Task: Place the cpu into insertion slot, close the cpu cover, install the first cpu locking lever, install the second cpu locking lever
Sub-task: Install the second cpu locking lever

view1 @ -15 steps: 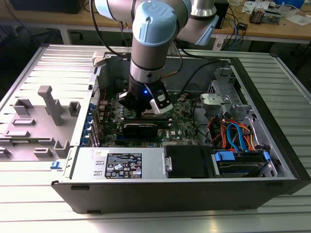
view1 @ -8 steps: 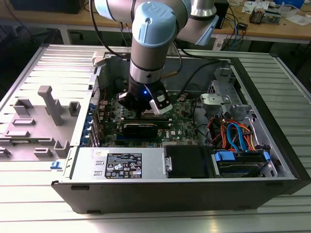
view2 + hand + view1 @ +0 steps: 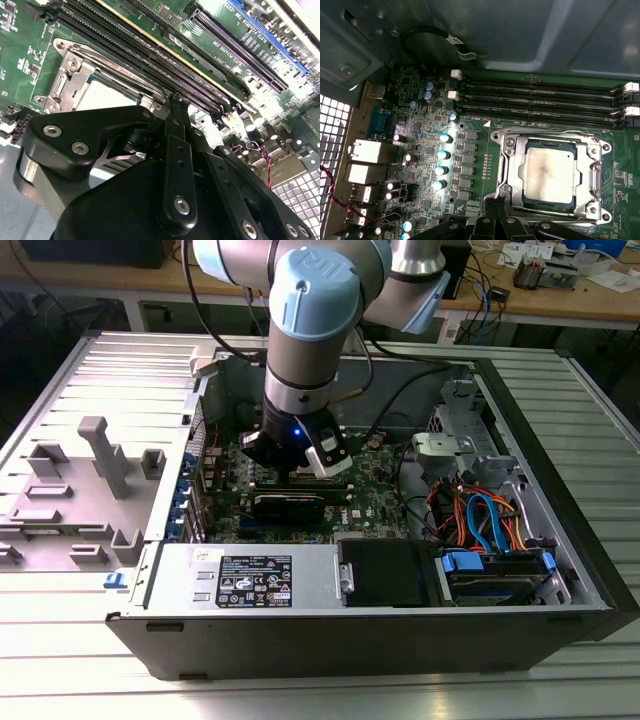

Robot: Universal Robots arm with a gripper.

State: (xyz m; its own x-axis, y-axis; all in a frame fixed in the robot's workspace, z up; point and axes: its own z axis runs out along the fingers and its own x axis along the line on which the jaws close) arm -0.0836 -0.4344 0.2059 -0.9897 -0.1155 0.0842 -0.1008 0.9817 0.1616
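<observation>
The cpu (image 3: 547, 170) lies flat in the insertion slot (image 3: 600, 148), its silver-grey top showing through the window of the cpu cover (image 3: 551, 137). The cover is down over it. A thin lever rod (image 3: 125, 67) lies along the socket edge beside the memory slots; whether it is latched I cannot tell. My gripper (image 3: 494, 202) is shut, its tip touching or just over the socket's corner (image 3: 176, 100) with nothing visible between the fingers. In the exterior view the gripper (image 3: 300, 472) reaches down into the open computer case onto the green board.
Long black memory slots (image 3: 540, 100) run beside the socket. Rows of capacitors (image 3: 442, 155) and rear ports (image 3: 365, 150) stand nearby. The case wall and a black cable loop (image 3: 440, 37) rise behind. A power supply (image 3: 260, 580), drive cables (image 3: 480, 520) and grey fixtures (image 3: 100, 455) surround the board.
</observation>
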